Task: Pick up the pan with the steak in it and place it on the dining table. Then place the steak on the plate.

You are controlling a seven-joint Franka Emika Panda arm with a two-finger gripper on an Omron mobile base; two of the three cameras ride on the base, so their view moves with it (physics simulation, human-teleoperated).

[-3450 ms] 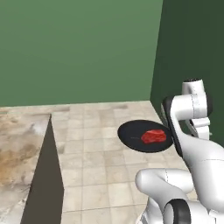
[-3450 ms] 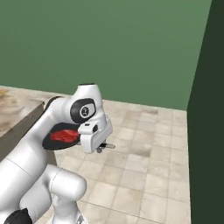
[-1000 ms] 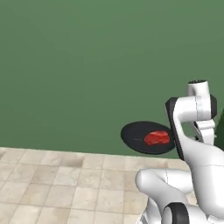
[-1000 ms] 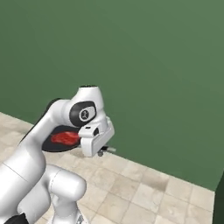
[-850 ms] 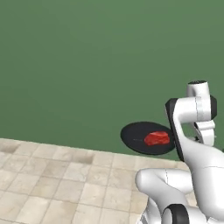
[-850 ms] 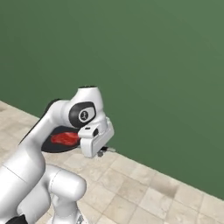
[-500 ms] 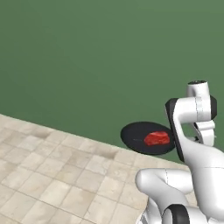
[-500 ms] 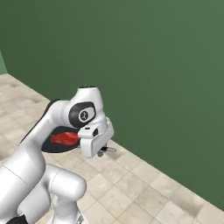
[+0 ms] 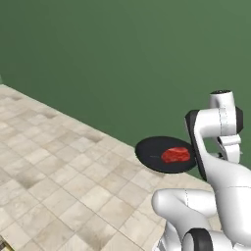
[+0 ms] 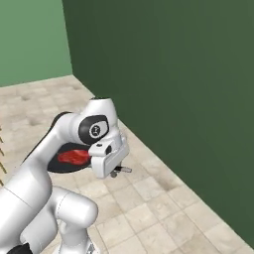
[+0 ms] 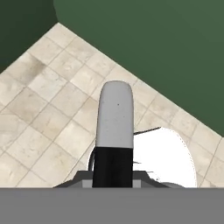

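Pan (image 9: 164, 154) aloft with steak (image 9: 175, 155) aboard, carried over tiled floor (image 9: 59, 166).

Held level above the floor, out past the wrist from the gripper (image 10: 119, 171), steak lying on the half nearer the arm. Gripper jaws closed down narrow; handle presumably between them, though the clamp itself sits hidden behind the white hand, so cannot confirm what is gripped. Ahead of the gripper: dark green wall (image 9: 122, 59) running close beyond the pan, lighter green wall (image 10: 30, 39) meeting it at a corner. Beneath and around: bare beige tiles.
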